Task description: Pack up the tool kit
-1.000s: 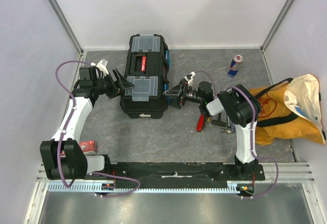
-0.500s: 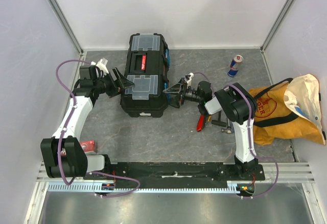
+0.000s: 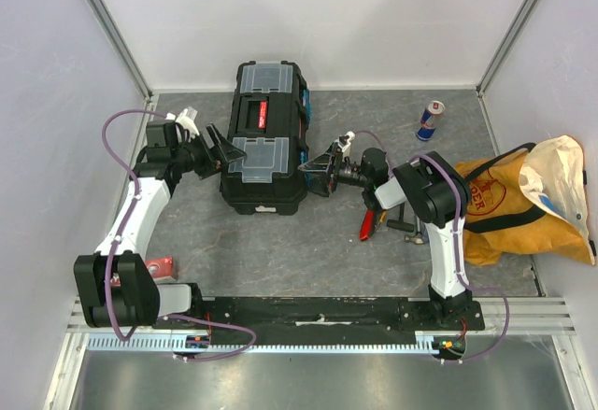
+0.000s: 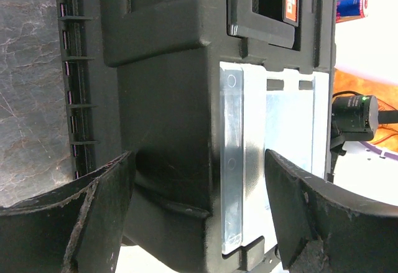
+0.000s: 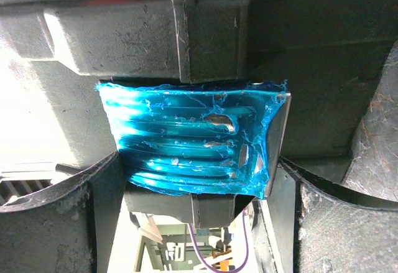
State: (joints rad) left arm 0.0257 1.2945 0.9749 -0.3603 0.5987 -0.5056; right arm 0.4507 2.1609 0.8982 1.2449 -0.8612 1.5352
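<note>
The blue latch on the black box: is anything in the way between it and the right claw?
Nothing visible does. The right gripper is closed on the toolbox's latch, and its wrist view shows the blue latch between the fingers, nothing in front.

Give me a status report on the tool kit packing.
Left hand open at near clear lid. Right hand closed on blue latch. Toolbox closed; red-handled tool out on table. Nothing blocking.
</note>
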